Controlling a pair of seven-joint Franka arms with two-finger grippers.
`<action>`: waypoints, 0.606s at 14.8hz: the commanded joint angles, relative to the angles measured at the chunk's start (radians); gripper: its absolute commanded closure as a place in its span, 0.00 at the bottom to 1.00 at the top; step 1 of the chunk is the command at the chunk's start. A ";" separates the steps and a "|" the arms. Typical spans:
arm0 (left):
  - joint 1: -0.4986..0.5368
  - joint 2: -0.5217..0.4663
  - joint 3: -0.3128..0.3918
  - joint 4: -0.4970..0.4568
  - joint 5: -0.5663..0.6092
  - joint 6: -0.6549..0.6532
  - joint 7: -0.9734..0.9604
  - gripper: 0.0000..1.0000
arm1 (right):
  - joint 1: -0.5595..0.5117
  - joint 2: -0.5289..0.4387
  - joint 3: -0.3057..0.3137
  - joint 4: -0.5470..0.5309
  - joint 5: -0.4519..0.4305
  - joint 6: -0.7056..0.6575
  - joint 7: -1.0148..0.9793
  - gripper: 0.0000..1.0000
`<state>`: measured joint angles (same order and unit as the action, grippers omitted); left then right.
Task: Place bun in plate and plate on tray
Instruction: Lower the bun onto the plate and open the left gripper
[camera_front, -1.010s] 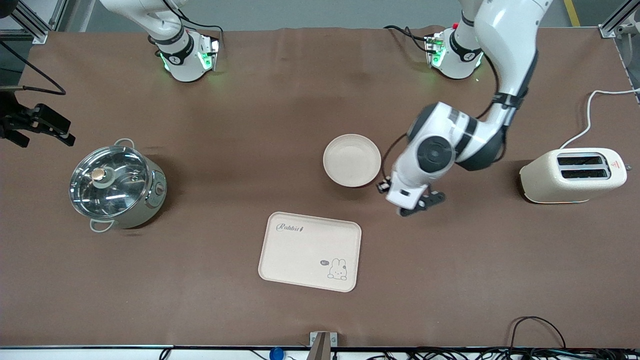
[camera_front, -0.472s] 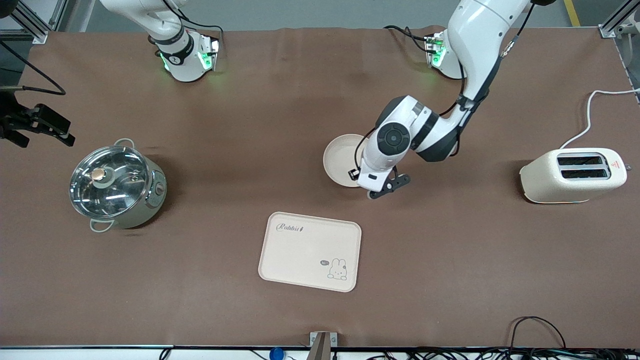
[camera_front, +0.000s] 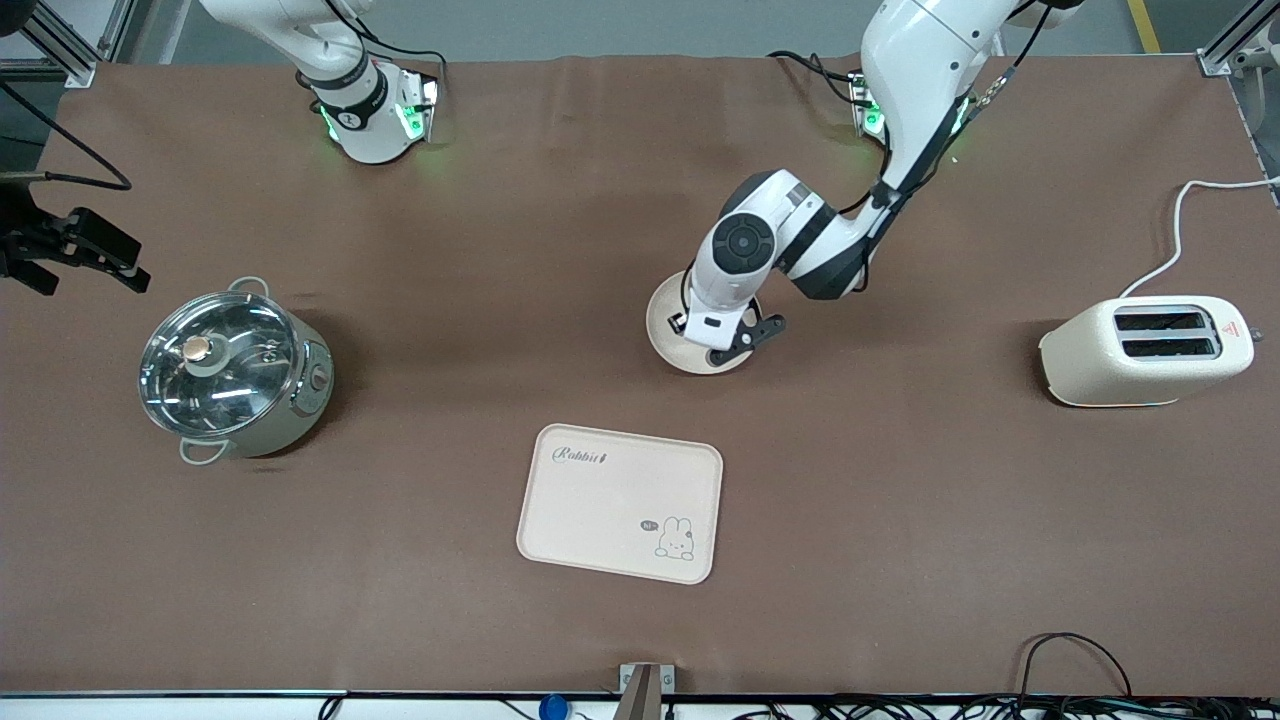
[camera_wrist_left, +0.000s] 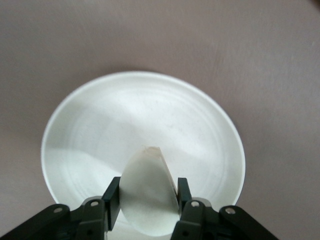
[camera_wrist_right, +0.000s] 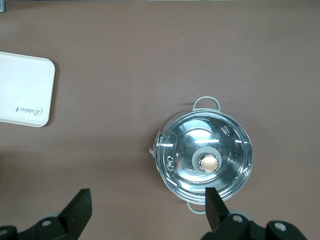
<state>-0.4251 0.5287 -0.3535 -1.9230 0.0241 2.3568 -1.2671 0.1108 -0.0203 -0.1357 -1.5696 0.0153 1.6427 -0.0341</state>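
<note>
bun (camera_wrist_left: 148, 192) – clamped in left claw (camera_wrist_left: 148, 200) | over plate (camera_wrist_left: 100, 125)

Lighting even, bright, from overhead. Front view sharp; soft short shadows under the pot (camera_front: 235, 365) and toaster (camera_front: 1145, 350). Glare on the pot's glass lid (camera_wrist_right: 207, 157). Green indicator glow at both arm bases. Left wrist view soft: plate (camera_wrist_left: 100, 130) slightly overexposed, a diagonal shadow band across it, bun (camera_wrist_left: 148, 192) edges blurred.
</note>
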 joint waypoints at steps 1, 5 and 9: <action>0.006 -0.016 -0.004 -0.053 0.020 0.061 -0.020 0.48 | 0.010 -0.009 -0.005 -0.009 -0.006 0.009 0.016 0.00; -0.001 -0.007 -0.004 -0.064 0.020 0.079 -0.021 0.36 | 0.012 -0.007 -0.005 -0.007 -0.005 0.011 0.016 0.00; 0.011 -0.021 -0.004 -0.057 0.020 0.065 -0.064 0.00 | 0.015 -0.007 -0.005 -0.007 -0.003 0.014 0.017 0.00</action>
<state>-0.4224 0.5291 -0.3537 -1.9730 0.0241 2.4151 -1.2940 0.1111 -0.0203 -0.1353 -1.5696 0.0160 1.6481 -0.0340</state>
